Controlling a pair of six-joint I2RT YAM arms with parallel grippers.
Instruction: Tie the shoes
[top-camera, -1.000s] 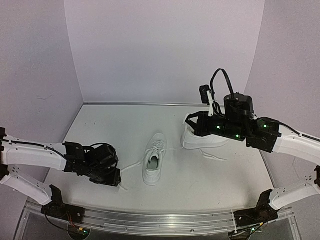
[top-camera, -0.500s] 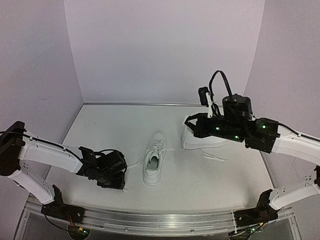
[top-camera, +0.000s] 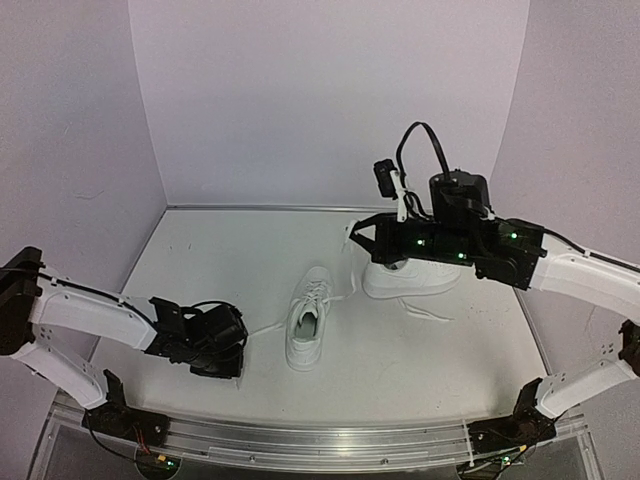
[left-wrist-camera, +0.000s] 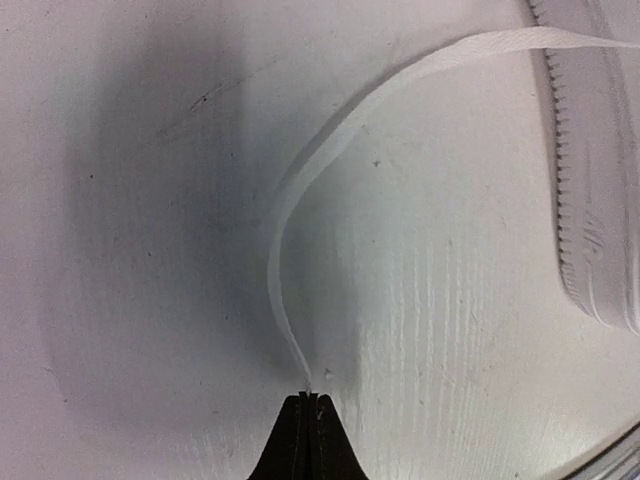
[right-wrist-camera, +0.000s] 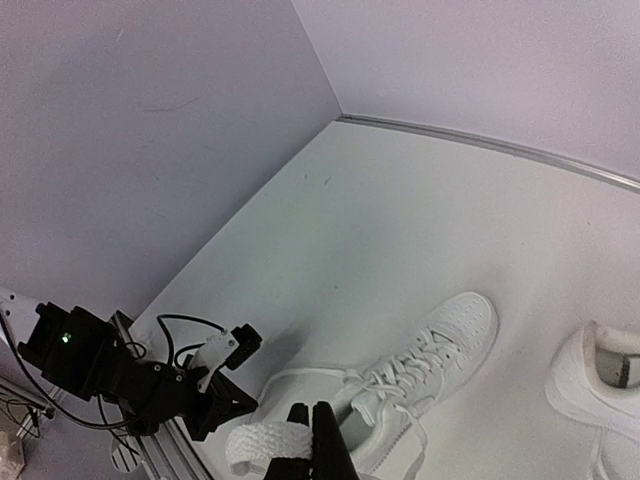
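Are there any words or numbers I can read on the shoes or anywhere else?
No words, brands or numbers can be read anywhere in these pictures.
Sole of the middle shoe, left wrist view: a small raised mark, too blurred to read.
The other shoe: plain white, a small label inside, too small to read.

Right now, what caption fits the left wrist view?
Left pincer shut on the tip of a long flat white shoelace curving from the white sneaker.
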